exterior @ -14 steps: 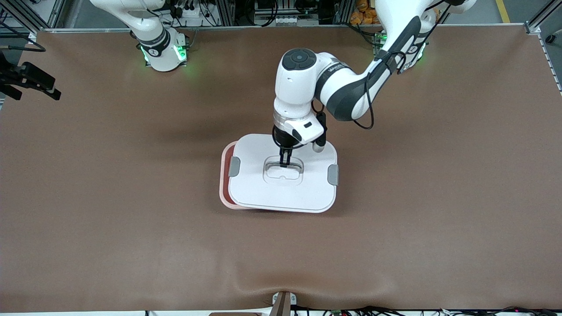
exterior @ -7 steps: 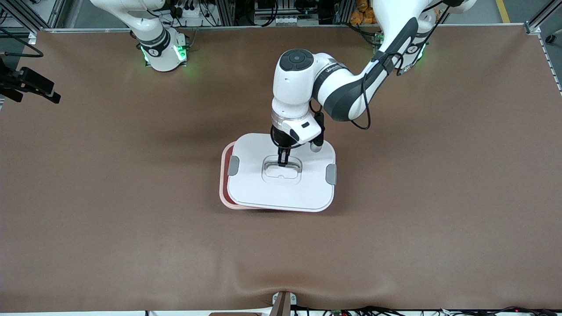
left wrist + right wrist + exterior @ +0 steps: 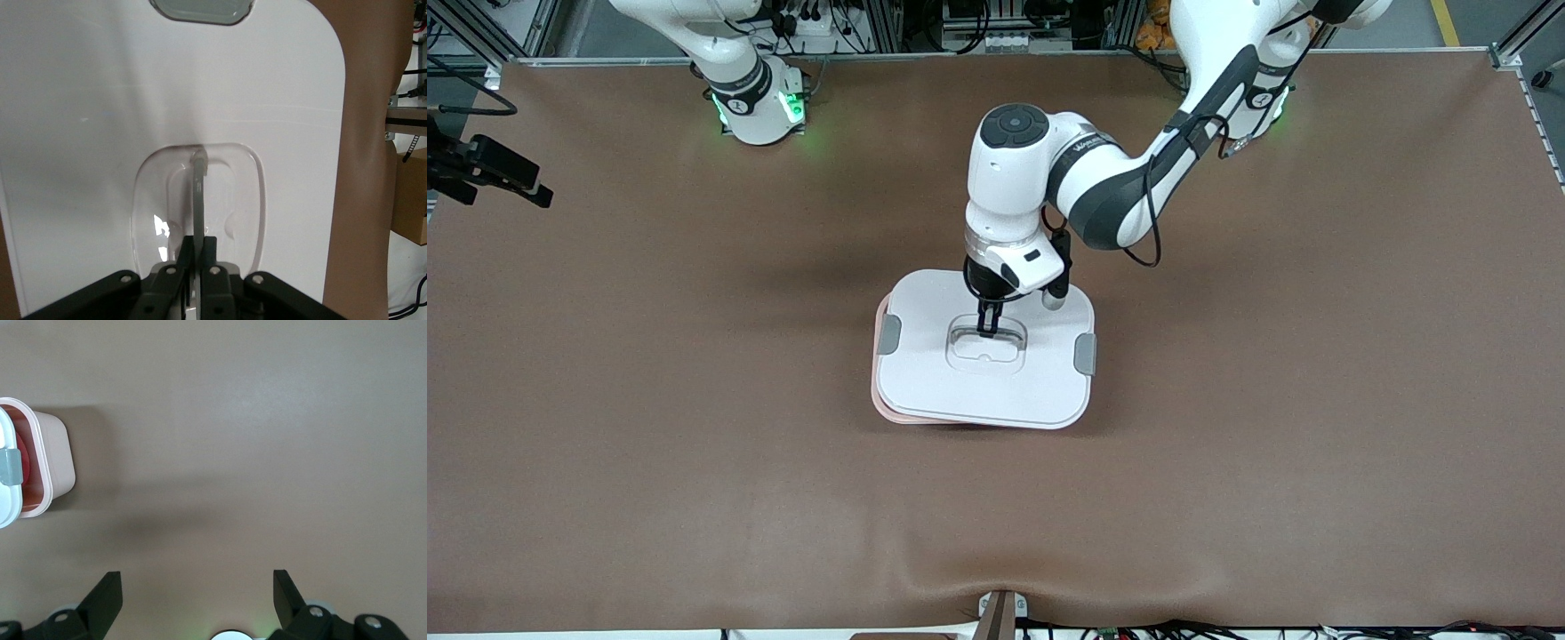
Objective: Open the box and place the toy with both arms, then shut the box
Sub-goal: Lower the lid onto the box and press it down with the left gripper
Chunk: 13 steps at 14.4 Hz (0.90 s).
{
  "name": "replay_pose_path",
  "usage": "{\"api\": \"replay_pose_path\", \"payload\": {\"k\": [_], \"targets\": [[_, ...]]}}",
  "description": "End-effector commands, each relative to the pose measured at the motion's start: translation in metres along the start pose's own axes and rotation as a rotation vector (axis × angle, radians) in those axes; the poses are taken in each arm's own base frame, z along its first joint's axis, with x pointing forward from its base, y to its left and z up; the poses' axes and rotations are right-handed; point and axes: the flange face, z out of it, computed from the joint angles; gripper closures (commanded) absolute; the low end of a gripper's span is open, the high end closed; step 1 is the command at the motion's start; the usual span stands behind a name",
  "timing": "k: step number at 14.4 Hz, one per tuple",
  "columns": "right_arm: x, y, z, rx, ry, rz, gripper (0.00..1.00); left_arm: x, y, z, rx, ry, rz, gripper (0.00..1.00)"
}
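Left hand (image 3: 986,332) pinching thin handle (image 3: 199,175) in lid's (image 3: 934,391) recess, fingers pressed tight on it, wrist straight above. Lid carried flat over box (image 3: 882,404), sitting slightly askew, pink rim showing along edge toward right arm's end of desk (image 3: 694,462). Toy: red shape inside box (image 3: 25,480) in right wrist view, likely it. Judgement: closing step underway. Do it well: square lid to rim first, lower level, release only once seated, then clips (image 3: 888,335). Right hand (image 3: 193,593) spread wide, over bare desk at that arm's end, waiting.

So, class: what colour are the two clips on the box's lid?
Grey clips; front view shows them best.
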Motion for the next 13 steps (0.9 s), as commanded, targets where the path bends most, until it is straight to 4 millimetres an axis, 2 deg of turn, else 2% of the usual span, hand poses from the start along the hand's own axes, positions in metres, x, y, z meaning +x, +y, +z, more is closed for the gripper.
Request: {"api": "replay_pose_path", "payload": {"k": [1, 5, 8, 13], "targets": [[0.001, 0.004, -0.004, -0.001, -0.003, -0.005, 0.00, -0.014, 0.000, 0.003, -0.037, 0.028, -0.001, 1.00], [0.003, 0.012, -0.002, -0.025, -0.002, -0.043, 0.00, -0.019, -0.005, 0.011, -0.043, 0.044, -0.014, 1.00], [0.002, 0.008, -0.003, -0.027, -0.003, -0.048, 0.00, -0.027, -0.005, 0.015, -0.050, 0.042, -0.034, 1.00], [0.008, 0.007, 0.001, -0.026, -0.006, -0.052, 0.00, -0.026, -0.006, 0.016, -0.051, 0.044, -0.081, 1.00]]}}
